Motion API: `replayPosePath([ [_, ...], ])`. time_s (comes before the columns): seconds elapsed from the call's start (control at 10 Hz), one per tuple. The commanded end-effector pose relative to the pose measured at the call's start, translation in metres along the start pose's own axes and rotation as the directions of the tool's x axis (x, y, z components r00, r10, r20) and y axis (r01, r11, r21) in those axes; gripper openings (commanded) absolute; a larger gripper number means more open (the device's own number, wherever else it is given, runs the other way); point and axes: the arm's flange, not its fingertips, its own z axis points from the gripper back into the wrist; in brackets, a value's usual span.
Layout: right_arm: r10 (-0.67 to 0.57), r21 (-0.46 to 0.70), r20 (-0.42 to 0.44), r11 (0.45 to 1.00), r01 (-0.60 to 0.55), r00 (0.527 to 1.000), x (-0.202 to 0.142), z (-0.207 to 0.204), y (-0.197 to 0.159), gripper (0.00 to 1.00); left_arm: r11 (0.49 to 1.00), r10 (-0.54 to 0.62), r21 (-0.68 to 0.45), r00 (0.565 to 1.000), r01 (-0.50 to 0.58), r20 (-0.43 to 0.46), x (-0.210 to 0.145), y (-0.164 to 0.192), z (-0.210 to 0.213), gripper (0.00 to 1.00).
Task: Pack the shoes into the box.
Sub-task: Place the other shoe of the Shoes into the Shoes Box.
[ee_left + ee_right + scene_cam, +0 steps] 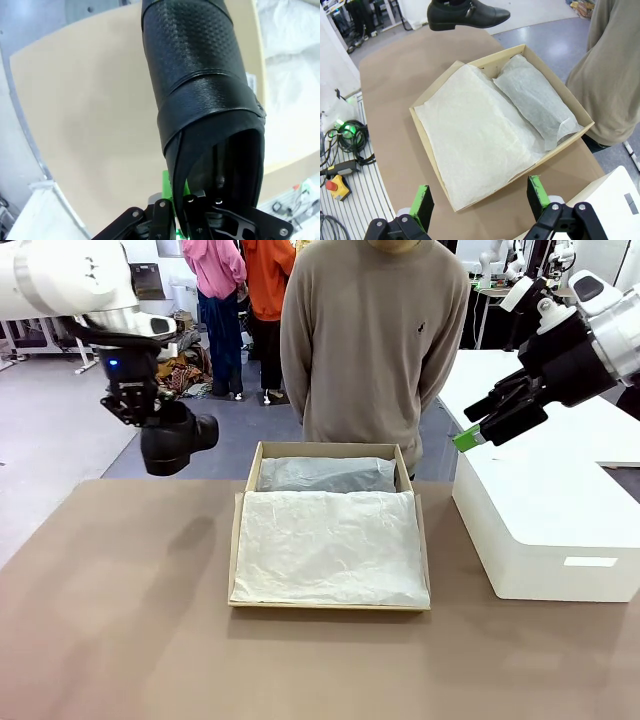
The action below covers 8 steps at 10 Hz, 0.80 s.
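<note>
Busy workshop floor beyond, and a person (375, 340) in a beige sweater standing at the far edge of a broad brown surface (120, 640). To the right, a big smooth white box (540, 530), set off to one side. At centre, the brown cardboard box (236, 540), open and lined with white tissue paper (330, 550) laid flat over the near part, likely as cushioning. Along its far wall, a tissue-wrapped bundle (325, 475) (dark beneath the paper, perhaps the first of the pair, though not certain). High above the surface's left end, well apart from the box, a glossy black shoe (178, 440), roughly level, pinched at the rim of its opening by the left fingers (167, 186), clamped tight on the leather, sole left free for setting down. Up at right, above the white box, the right fingers (538, 192), spread wide and empty, apparently out of the way.
</note>
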Motion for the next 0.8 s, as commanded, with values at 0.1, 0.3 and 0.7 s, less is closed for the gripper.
replayPosePath([
  [0.1,0.02,0.018,0.029,1.0,-0.02,0.999,0.0,-0.001,-0.003,1.0,0.996,0.071,0.058,0.996,-0.074,0.063,-0.007,-0.029,0.002,0.0],
  [0.3,0.02,0.018,0.029,1.0,-0.02,0.999,0.0,-0.001,-0.003,1.0,0.997,0.013,0.068,0.998,-0.018,0.066,-0.012,-0.028,0.004,0.0],
  [0.7,0.02,0.018,0.029,1.0,-0.02,0.999,0.0,-0.001,-0.003,1.0,0.998,0.055,0.041,0.997,-0.057,0.047,-0.002,-0.037,0.002,0.0],
])
